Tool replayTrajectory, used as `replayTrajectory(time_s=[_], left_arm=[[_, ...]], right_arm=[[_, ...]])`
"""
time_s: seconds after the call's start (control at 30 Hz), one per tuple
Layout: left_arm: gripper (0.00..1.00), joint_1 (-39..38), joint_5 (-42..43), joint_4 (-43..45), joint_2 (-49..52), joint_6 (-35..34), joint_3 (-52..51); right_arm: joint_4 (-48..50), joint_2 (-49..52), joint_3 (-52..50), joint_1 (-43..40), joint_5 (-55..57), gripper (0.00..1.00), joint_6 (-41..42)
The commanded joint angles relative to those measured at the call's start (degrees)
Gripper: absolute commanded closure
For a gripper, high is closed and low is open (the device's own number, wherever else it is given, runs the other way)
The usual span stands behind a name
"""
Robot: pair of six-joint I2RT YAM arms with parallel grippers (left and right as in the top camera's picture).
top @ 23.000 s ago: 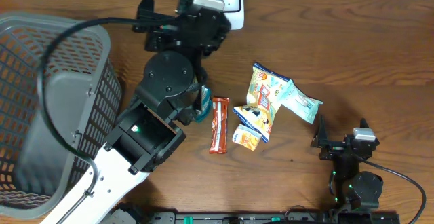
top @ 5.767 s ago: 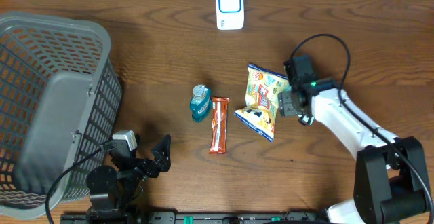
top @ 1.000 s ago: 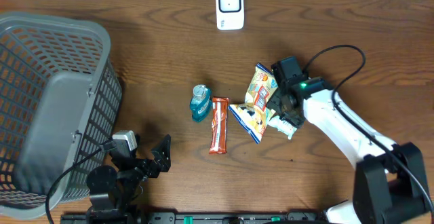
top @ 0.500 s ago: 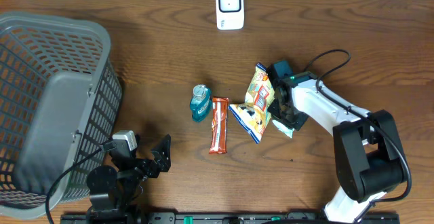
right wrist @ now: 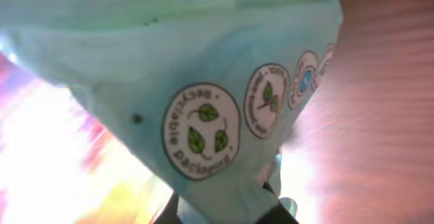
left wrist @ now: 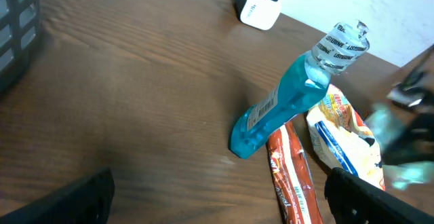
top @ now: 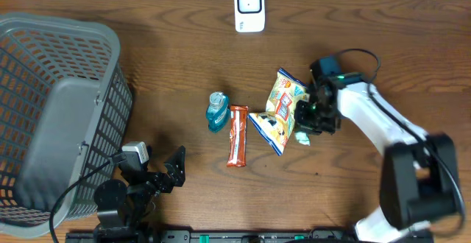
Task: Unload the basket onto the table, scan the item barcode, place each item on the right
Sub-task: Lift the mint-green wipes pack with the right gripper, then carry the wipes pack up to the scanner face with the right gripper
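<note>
My right gripper is shut on a mint-green packet, just right of the snack bag. In the right wrist view that packet, printed with round leaf stamps, fills the frame, and the gripper pinches its lower edge. The white scanner stands at the table's far edge. My left gripper rests wide open near the front edge; in its own view the gripper holds nothing. No barcode shows on the packet.
A blue bottle, an orange bar and a yellow snack bag lie mid-table, close beside the held packet. A grey basket fills the left side. The left wrist view also shows the bottle and the bar.
My right gripper has closed on the mint-green packet, and its arm has moved down and toward the middle of the table. The left arm has come down near the front edge, by the basket.
</note>
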Motion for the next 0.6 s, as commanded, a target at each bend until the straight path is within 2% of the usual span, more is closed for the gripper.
replayTrajectory(time_s=[0.0,0.13,0.4,0.47,0.57], left_arm=[[0.01,0.3,0.7,-1.4,-0.1,0.5,-0.8],[0.01,0.3,0.7,-1.4,-0.1,0.5,-0.8],[0.01,0.3,0.7,-1.4,-0.1,0.5,-0.8],[0.01,0.3,0.7,-1.4,-0.1,0.5,-0.8],[0.01,0.3,0.7,-1.4,-0.1,0.5,-0.8]], right_arm=[[-7.6,-10.9,0.7,-1.2,-25.7,0.99,-37.2],[-14.1,-17.1,0.7,-1.0,-33.8,0.99,-47.2],[-25.0,-21.1,0.7,-1.1,-45.2,0.99,-57.0],[-30.0,-21.2,0.7,-1.1,-48.3,0.99,-63.4],[-39.6,-21.3,0.7,-1.1,-50.7,0.99,-78.0]])
